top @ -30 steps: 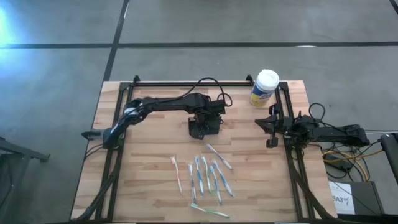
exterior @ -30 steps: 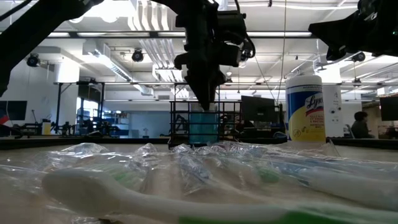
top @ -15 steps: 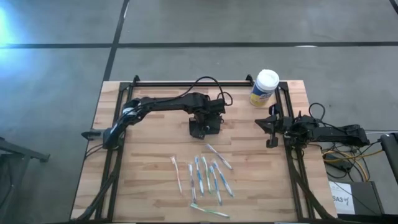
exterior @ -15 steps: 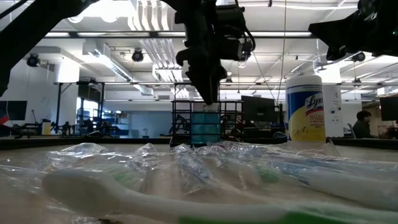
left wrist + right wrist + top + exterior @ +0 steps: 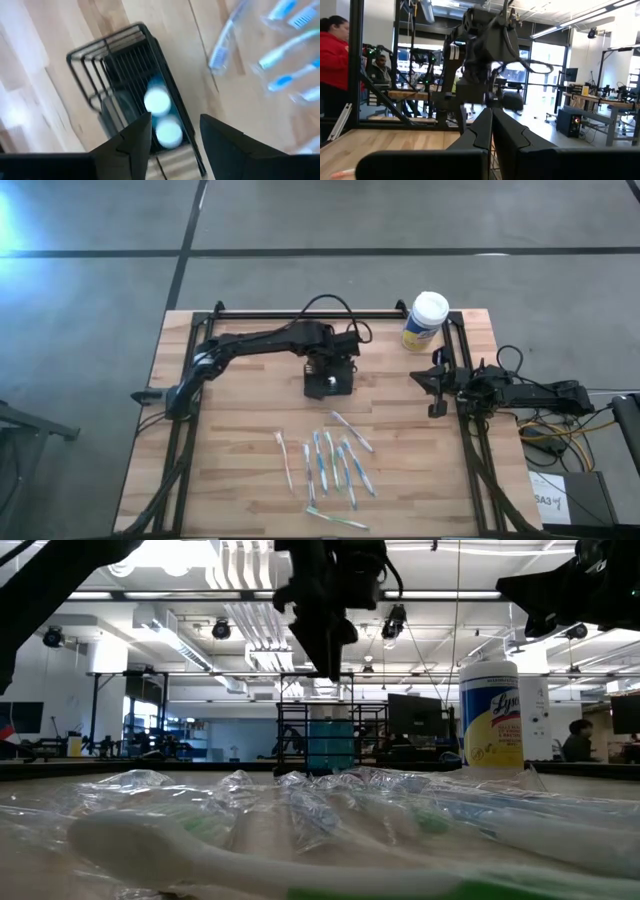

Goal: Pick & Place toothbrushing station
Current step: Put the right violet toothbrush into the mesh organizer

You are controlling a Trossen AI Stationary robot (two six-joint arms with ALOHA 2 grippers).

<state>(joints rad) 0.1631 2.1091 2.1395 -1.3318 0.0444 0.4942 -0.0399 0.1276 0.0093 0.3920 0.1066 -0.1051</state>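
The toothbrushing station, a small black slatted caddy, stands on its base on the wooden table, a little behind the middle. In the left wrist view the caddy shows two pale blue-white round ends standing inside it. My left gripper hangs open right above the caddy, pointing steeply down, and nothing is between its fingers. In the low view this gripper is clear above the caddy's top. My right gripper rests shut at the table's right edge, its fingers roughly level.
Several plastic-wrapped toothbrushes lie side by side on the near half of the table. A yellow canister with a white lid stands at the far right. Black frame rails run along the table's left, right and far edges. People show beyond the table.
My left gripper has risen straight up from the top of the caddy and now hangs clear above it. The caddy has stayed where it was on the table.
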